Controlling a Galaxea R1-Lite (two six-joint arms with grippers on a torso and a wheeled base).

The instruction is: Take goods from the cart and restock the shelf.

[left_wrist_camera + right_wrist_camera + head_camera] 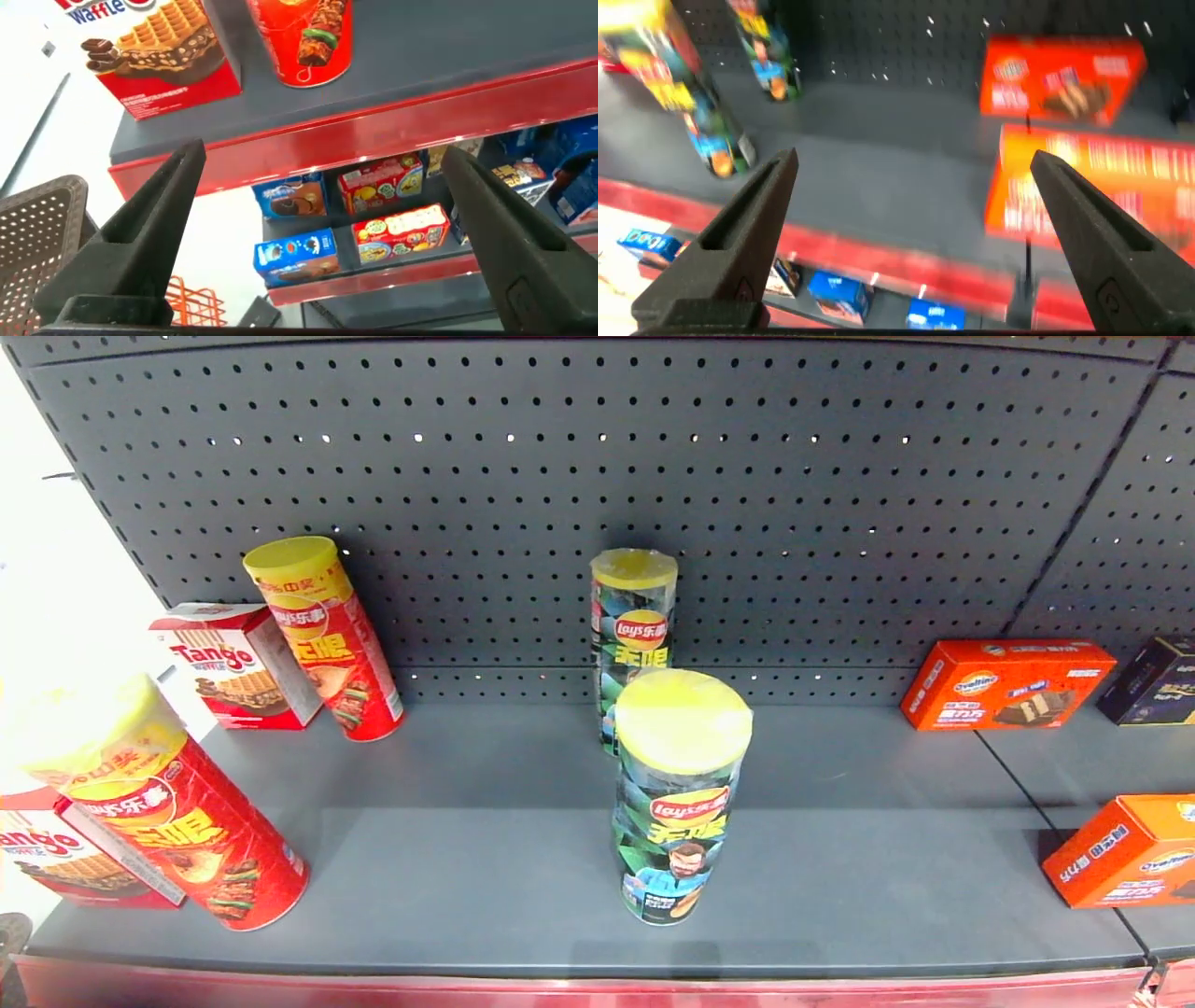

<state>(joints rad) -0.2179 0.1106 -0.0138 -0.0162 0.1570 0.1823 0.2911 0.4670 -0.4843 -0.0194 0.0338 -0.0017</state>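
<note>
Your left gripper [322, 154] and right gripper [915, 157] sit before the shelf [840, 859], jaws wide and empty. Reach in carelessly and you may topple the near green can [680, 803] standing mid-shelf.

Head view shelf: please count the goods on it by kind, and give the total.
Red chip cans: 2
Green chip cans: 2
Wafer boxes: 2
Orange boxes: 2
Dark box: 1
Total: 9
</note>
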